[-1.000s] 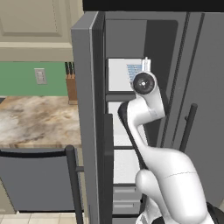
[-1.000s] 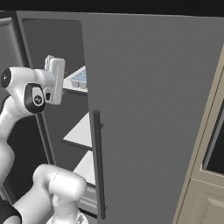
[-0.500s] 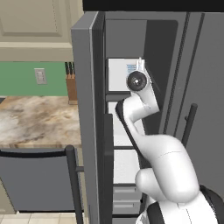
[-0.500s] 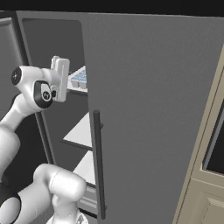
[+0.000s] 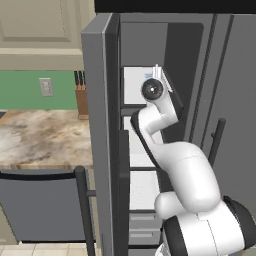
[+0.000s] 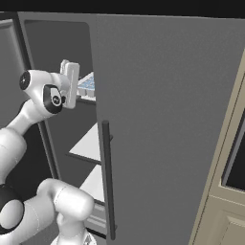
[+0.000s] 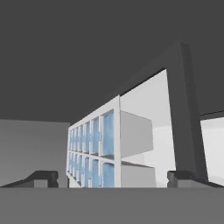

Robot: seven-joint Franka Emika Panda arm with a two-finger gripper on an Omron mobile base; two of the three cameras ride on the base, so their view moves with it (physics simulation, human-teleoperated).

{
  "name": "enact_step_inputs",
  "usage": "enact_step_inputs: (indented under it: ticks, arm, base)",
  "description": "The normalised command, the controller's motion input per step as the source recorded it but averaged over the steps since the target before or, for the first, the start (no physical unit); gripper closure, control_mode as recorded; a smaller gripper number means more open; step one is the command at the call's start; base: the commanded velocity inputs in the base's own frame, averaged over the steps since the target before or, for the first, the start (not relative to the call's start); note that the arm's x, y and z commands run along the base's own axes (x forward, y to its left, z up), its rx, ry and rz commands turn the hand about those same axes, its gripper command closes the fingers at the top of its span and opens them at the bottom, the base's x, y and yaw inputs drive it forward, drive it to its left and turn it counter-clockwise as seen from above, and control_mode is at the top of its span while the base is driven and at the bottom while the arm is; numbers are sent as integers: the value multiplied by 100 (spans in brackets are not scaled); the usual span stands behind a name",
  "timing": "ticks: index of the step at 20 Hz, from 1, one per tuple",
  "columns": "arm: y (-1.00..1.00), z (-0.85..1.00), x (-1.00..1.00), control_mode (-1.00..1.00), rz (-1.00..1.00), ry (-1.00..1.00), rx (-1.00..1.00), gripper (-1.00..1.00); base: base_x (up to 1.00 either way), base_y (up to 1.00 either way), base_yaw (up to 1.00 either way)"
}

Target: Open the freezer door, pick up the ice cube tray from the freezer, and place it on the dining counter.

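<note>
Freezer door (image 5: 97, 125): matt grey, smooth, metal-like finish; its bar handle (image 5: 83, 210) is dark and smooth. Freezer (image 5: 145, 55) interior walls: flat matt grey; shelves (image 6: 88, 143) plain white, plastic-looking. Ice cube tray (image 7: 94, 151): smooth white plastic-looking grid with pale blue translucent cells. Counter (image 5: 42, 135) at 9 o'clock in the left base view: polished marble pattern. Knife block (image 5: 81, 100): wood. Robot arm (image 5: 185, 170): glossy white shell.

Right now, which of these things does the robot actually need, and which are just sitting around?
Needed:
freezer door, open
ice cube tray, on a freezer shelf
gripper, fingers apart

Just around:
knife block
marble counter
wall outlet
</note>
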Motion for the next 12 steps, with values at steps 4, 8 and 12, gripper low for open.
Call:
enact_step_inputs:
  ticks: [4, 8, 12]
  arm:
    - [0, 0, 18, -100, 0, 0, 0, -100]
    - [0, 0, 14, -100, 0, 0, 0, -100]
    - [0, 0, 9, -100, 0, 0, 0, -100]
  base:
    - [0, 0, 0]
    - [0, 0, 0]
    - [0, 0, 0]
